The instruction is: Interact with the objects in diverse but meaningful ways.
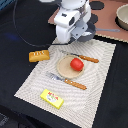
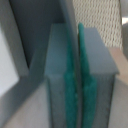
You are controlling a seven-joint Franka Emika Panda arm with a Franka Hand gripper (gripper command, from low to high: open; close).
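- Gripper (image 2: 79, 100) first: from the exterior view its fingertips are hidden under the white arm head (image 1: 72, 22), which hangs over the far edge of the woven placemat (image 1: 95, 80), close to the brown board (image 1: 107, 22).
- On the placemat, the red tomato (image 1: 76, 64) sits on the beige plate (image 1: 67, 67), near its right edge.
- 2 orange-handled pieces flank the plate: a knife (image 1: 85, 58) on the far side, a fork (image 1: 67, 81) on the near side, both lying flat and just beside the rim.
- The orange bread loaf (image 1: 39, 55) rests at the mat's edge toward the exterior view's left; the yellow packet (image 1: 52, 98) lies near the front corner, well apart from the plate.
- A beige bowl (image 1: 122, 17) shows at the exterior view's right, cut off by the frame.
- Now the wrist view: 2 grey fingers with green pads (image 2: 70, 95) are pressed together, a thin grey pot wall visible between them, so the tool is clenched on that wall.
- Woven mat texture shows beyond the fingers; the rest is blurred.
- Risk, as I judge it: coming down on the tomato with the fingers still pressed together would nudge it off the plate instead of taking it, since it is round and would likely roll.
- A descent near the plate could also clip the knife and skid it across the mat.
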